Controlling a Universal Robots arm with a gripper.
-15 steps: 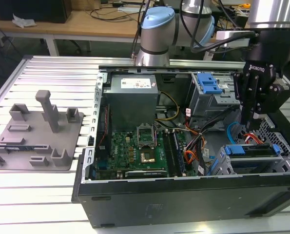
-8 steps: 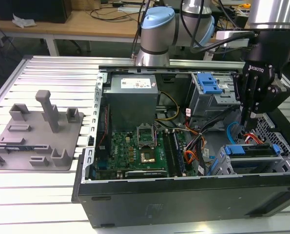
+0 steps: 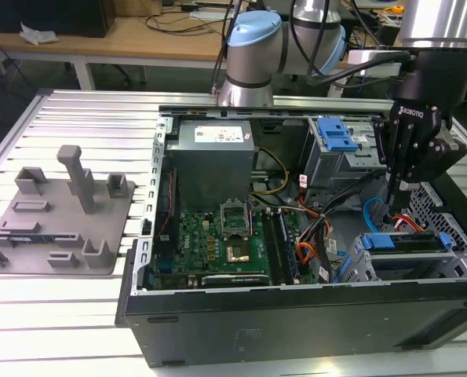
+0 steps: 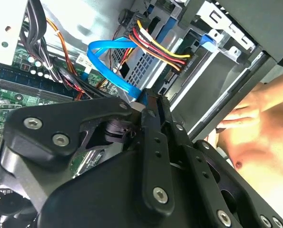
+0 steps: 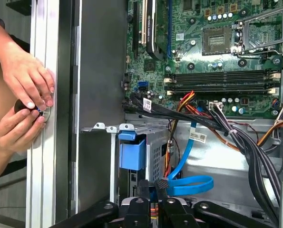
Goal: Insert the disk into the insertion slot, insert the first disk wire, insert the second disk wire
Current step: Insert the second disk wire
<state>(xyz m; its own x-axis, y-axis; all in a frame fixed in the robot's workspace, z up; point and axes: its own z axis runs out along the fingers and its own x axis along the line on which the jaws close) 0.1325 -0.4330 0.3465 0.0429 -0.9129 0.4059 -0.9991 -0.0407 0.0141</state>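
Disk (image 3: 410, 242) sitting seated in insertion slot (image 3: 374, 263), exterior view's right, gripper (image 3: 403, 187) hanging just above.
Second wrist view: fingers (image 4: 153, 123) pressing together near second disk wire (image 4: 108, 59); grasp unclear. First disk wire (image 4: 155, 45) plugged in.
First wrist view: gripper (image 5: 153, 186) clenched beside second disk wire (image 5: 191, 183); person's hands (image 5: 22, 102) touching table rail (image 5: 46, 47).

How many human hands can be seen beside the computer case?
2 in the first wrist view: one hand on the aluminium rail, the other hand just beneath it, both fingering a small dark knob.
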